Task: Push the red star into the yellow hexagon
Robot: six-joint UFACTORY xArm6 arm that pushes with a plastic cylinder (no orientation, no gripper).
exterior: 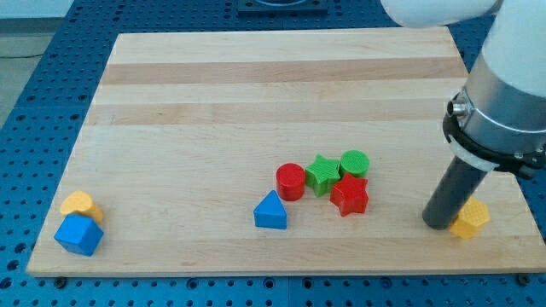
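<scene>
The red star lies right of the board's middle near the view's bottom, touching a green star and a green cylinder. The yellow hexagon sits at the view's bottom right, near the board's edge. My tip rests on the board just left of the yellow hexagon, touching or nearly touching it, and well to the right of the red star.
A red cylinder stands left of the green star. A blue triangle lies below and left of it. A yellow heart and a blue block sit at the bottom left corner.
</scene>
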